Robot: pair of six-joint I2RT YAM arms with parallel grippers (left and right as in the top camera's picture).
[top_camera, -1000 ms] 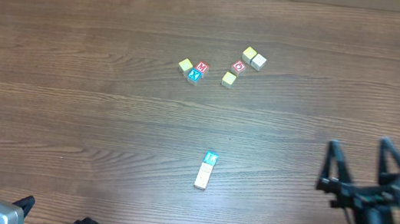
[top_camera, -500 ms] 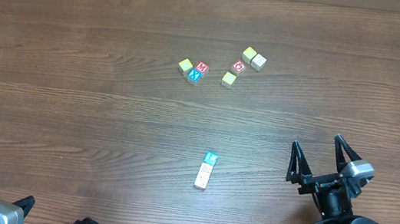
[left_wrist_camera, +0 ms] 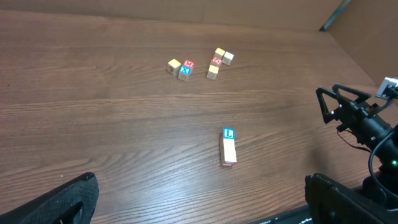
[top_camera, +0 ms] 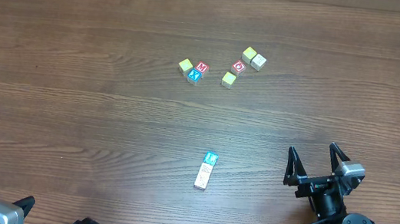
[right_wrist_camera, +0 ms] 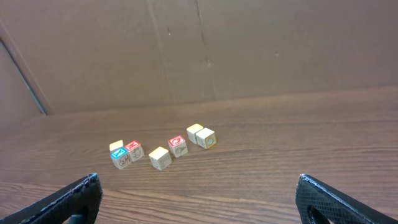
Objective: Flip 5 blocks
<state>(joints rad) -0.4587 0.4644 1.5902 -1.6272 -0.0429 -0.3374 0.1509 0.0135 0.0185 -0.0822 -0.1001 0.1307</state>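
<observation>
No block is being held right now, so I judge the work to be finished, with the arms coming to rest. The right fingers are standing spread as wide as they go, empty, and hovering low over the near right part of the bench, well apart from every block. The left fingers are likewise gaping wide with nothing between them, waiting at the near left corner.

The blocks are lying in two groups. A loose cluster is sitting toward the far middle, showing yellow, red, blue and cream faces, with some cubes touching their neighbours. Nearer, a short row is lying at the bench's middle, a blue-faced block at its far end touching pale cream wood behind it. Whether that cream part is one cube or two is probably not settled at this size.

The short row is lying closest to the right arm. Next the right arm is just staying where it is, open and away from the blocks.
</observation>
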